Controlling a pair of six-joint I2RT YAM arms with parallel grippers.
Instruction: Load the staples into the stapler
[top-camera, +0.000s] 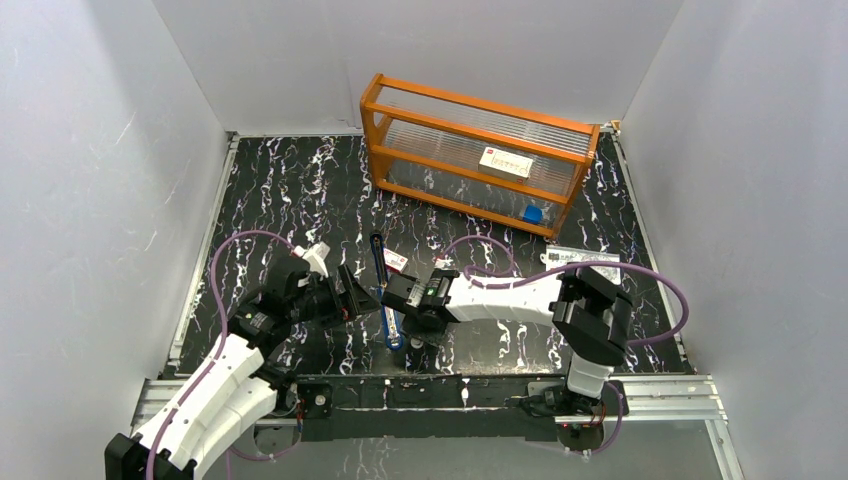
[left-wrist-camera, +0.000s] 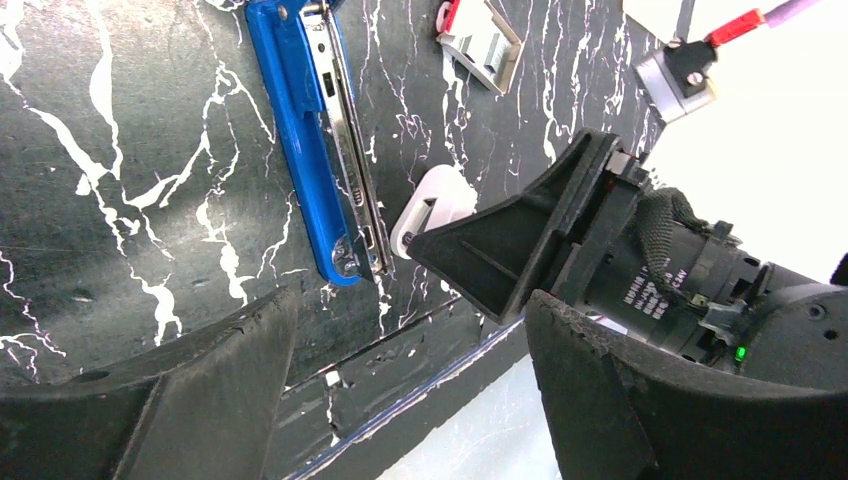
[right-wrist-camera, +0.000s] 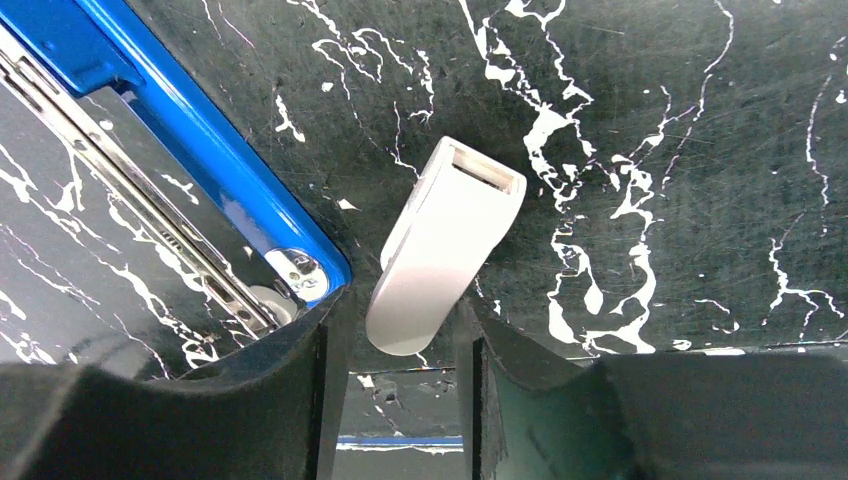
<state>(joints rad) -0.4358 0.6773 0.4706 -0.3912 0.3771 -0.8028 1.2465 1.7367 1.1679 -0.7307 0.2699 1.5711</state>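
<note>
The blue stapler lies opened flat on the black marble table, its metal channel facing up. A small red-and-white box rests just right of it, with the grey staples showing in its open tray. My left gripper hovers wide open and empty just left of the stapler, beside its middle. My right gripper straddles the near end of a white rounded object. Its jaws stand narrow, the right fingertip against the object, a thin gap left on the other side.
An orange rack stands at the back with a white box and a blue item inside. A white label lies at right. The table's near edge and metal rail run just below both grippers.
</note>
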